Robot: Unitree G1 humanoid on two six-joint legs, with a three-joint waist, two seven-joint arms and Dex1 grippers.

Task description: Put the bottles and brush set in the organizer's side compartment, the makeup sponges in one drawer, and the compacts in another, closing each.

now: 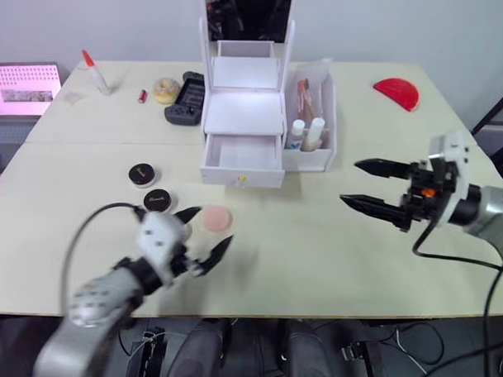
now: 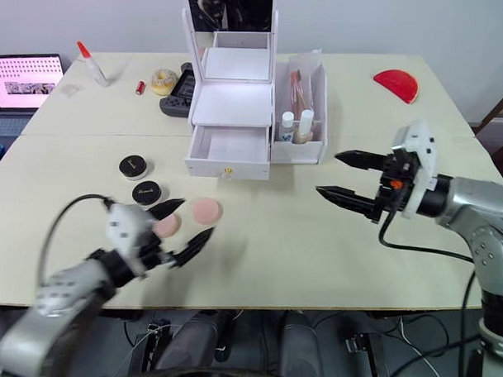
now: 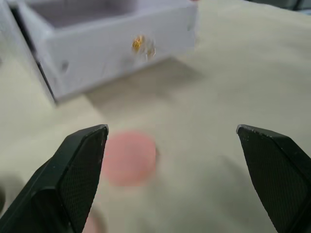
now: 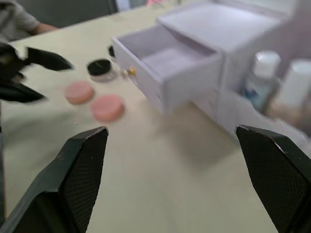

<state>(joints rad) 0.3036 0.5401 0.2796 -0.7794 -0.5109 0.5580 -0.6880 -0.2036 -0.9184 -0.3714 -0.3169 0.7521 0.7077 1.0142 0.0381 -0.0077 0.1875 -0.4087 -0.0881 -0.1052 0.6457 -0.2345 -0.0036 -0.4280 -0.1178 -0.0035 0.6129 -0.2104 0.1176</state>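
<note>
We see the organizer (image 1: 243,114) at 12 o'clock on the surface (image 1: 316,240), mirror (image 1: 246,13) upright at its back. Lower drawer (image 1: 242,159) is pulled out w/ gold knob (image 1: 241,180) facing us; nothing visible inside it. Side bin (image 1: 311,124), on the organizer's 3 o'clock side, holds both bottles (image 1: 306,134), white caps up, w/ the brush set (image 1: 304,95) standing behind them.

Two compacts (image 1: 149,187) lie at approx 7 o'clock from the open drawer, one just beyond the other, close but apart. Sponges: one (image 1: 216,219) sits in front of the drawer, just at 3 o'clock of the nearer compact; the second (image 2: 165,225) lies beside it, partly behind the left gripper.

Left gripper (image 1: 204,234) hovers low over the sponges, fingers spread wide, holding nothing. Right gripper (image 1: 369,186) is at 3 o'clock, well apart from the organizer, fingers also wide apart, empty, pointing toward the surface's middle.

Other bits at the far edge: glue bottle (image 1: 96,74), small red item (image 1: 142,95), yellow roll (image 1: 166,89), dark controller (image 1: 186,98) just at 9 o'clock of the organizer, red half-disc (image 1: 397,93) at 2 o'clock. Laptop (image 1: 23,89) at 10 o'clock.
</note>
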